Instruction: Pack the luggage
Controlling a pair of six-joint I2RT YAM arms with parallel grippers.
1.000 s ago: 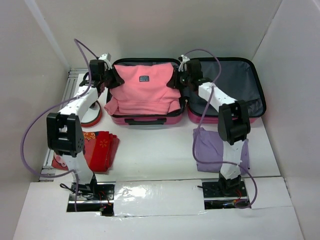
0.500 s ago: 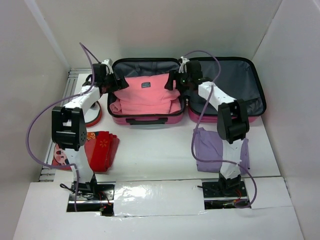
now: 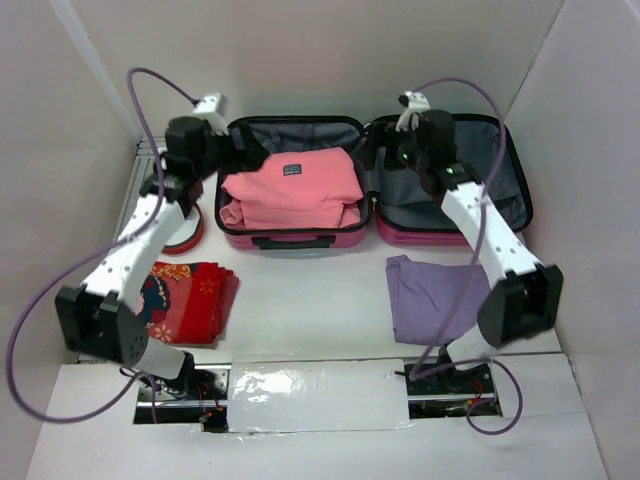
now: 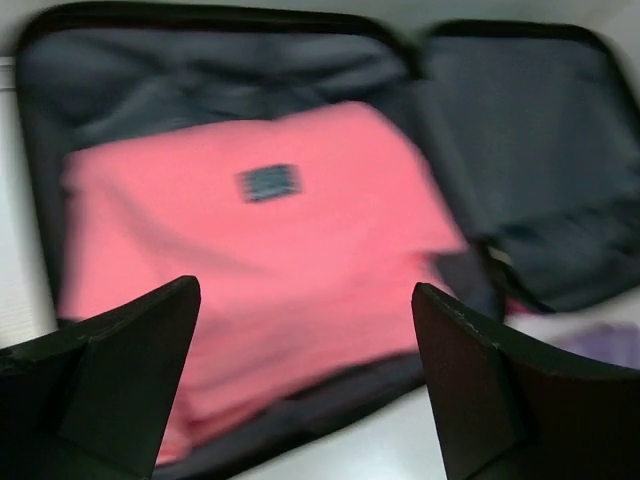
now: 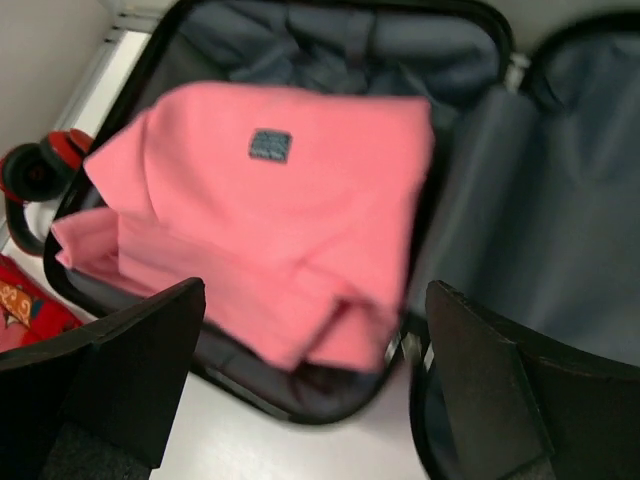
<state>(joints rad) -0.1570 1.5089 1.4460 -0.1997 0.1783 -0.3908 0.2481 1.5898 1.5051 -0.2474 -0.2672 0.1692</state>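
Observation:
The luggage lies open at the back of the table, pink shell down and grey lining up. A folded pink garment with a small grey label rests in its left half. The right half holds nothing. My left gripper hovers open over the left half's far left corner. My right gripper hovers open above the hinge. In the left wrist view the open gripper frames the pink garment below. The right wrist view has the open gripper above the garment, with nothing between the fingers.
A red patterned cloth lies folded at the front left. A purple cloth lies in front of the luggage's right half. Red headphones sit left of the luggage. White walls close in the table on three sides.
Both grippers opened and let go of the pink garment, which settled into the left half of the luggage. Both arms then rose, and the right one drew outward.

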